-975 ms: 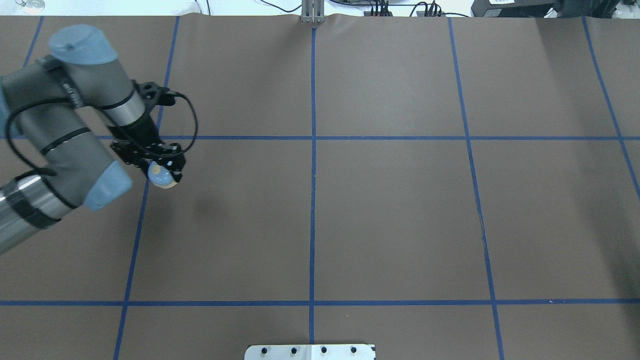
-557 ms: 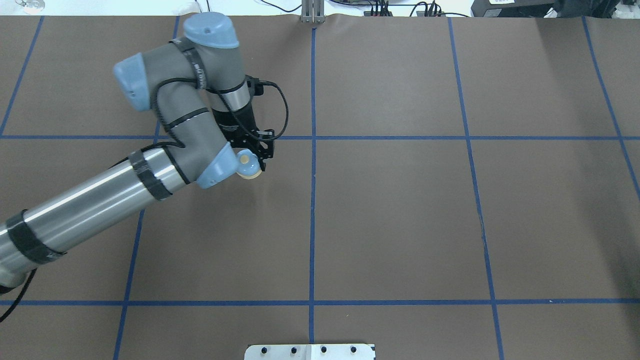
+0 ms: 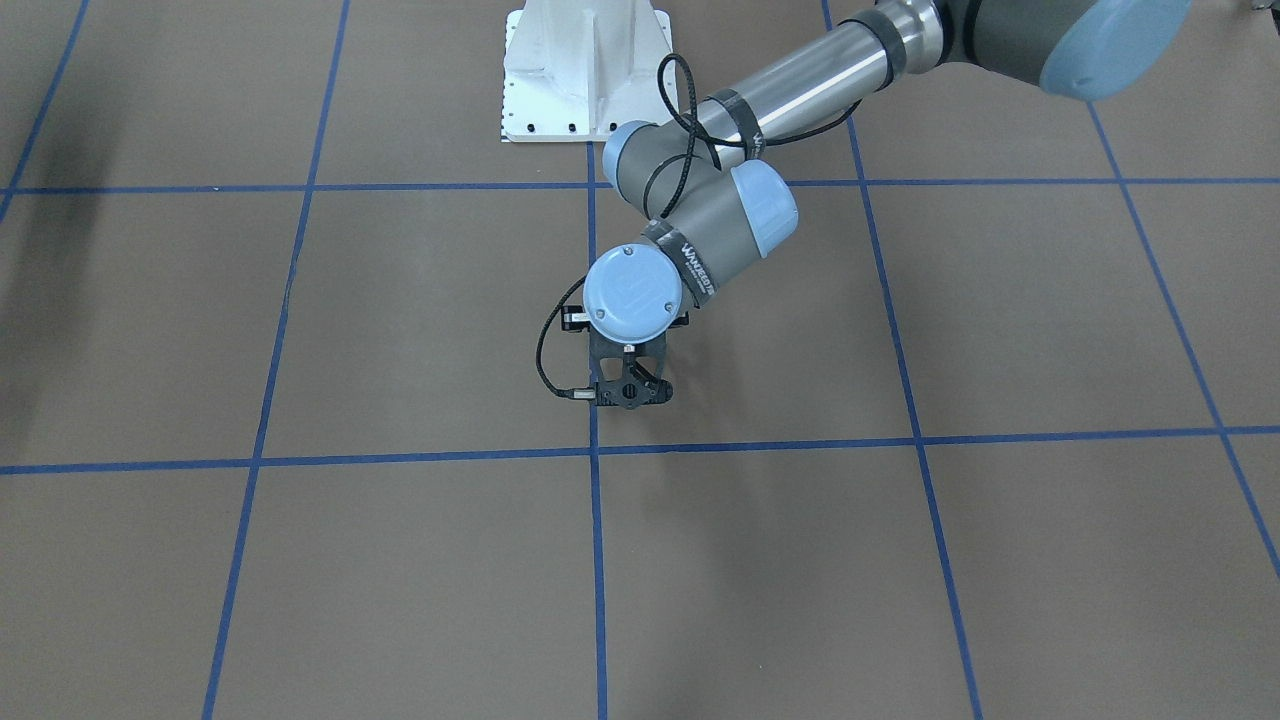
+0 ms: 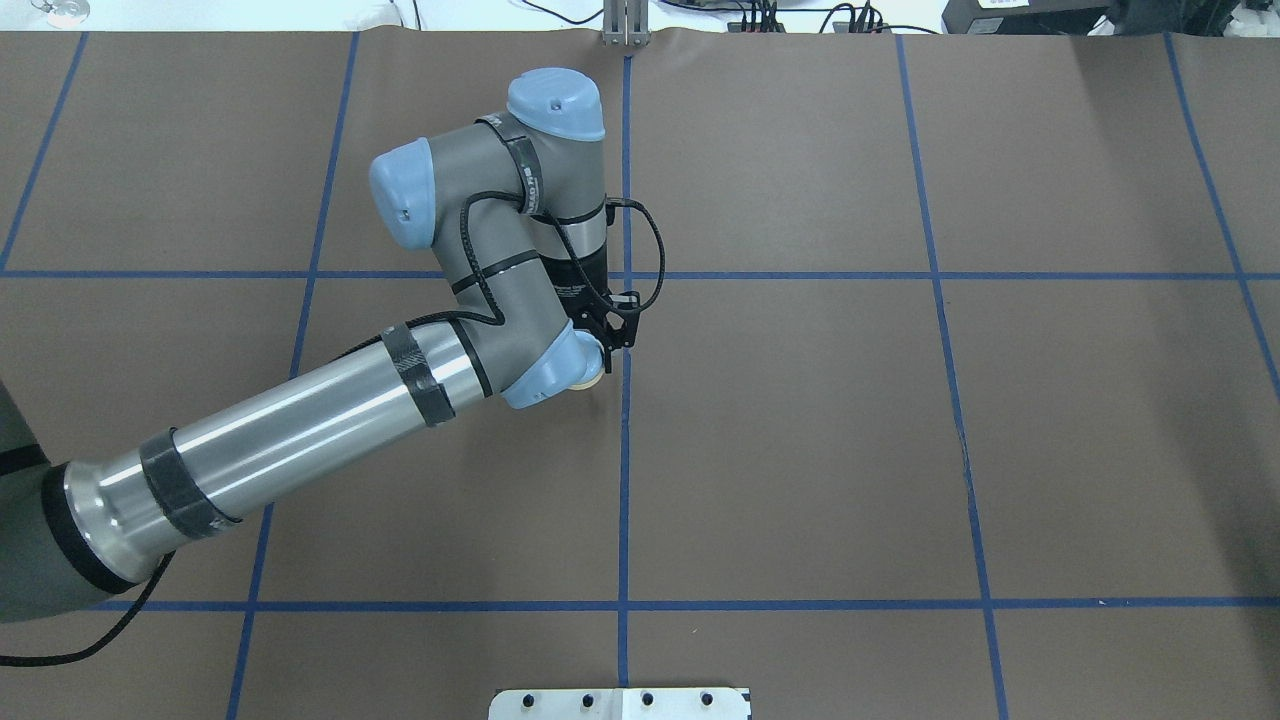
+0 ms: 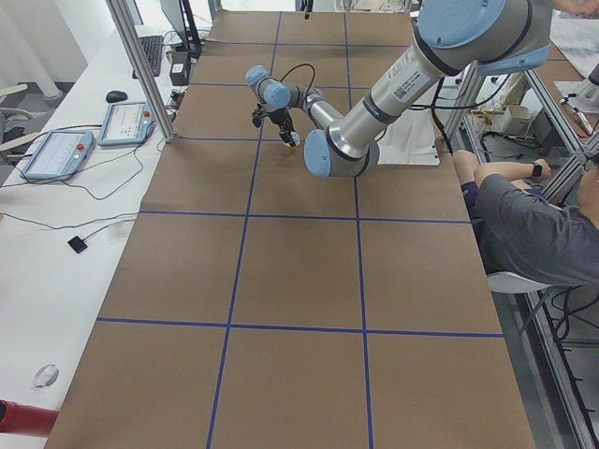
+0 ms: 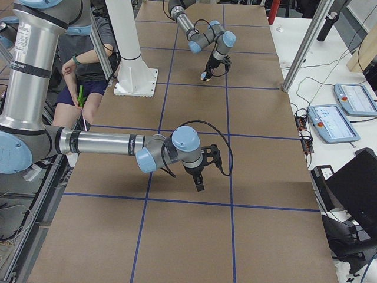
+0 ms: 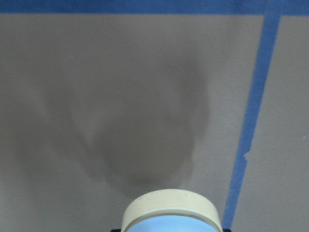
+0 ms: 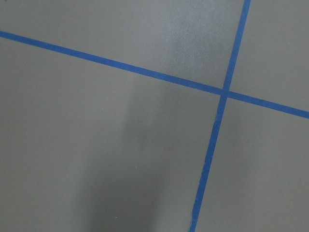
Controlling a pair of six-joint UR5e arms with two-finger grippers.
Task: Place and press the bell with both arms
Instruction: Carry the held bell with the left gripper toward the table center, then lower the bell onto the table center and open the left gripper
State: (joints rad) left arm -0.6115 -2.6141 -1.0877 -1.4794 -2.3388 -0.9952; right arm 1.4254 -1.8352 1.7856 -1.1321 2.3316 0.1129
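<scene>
Left gripper pinches bell over worktop centre, unreleased: 0 of 2 steps done; right gripper spread/closed, cannot tell.

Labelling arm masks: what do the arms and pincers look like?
Left arm and right arm match: silver and grey tubes, light-blue joint caps, black bands, a looping black cable. Left pincer and right pincer are black. One left-wrist band carries white lettering.
</scene>
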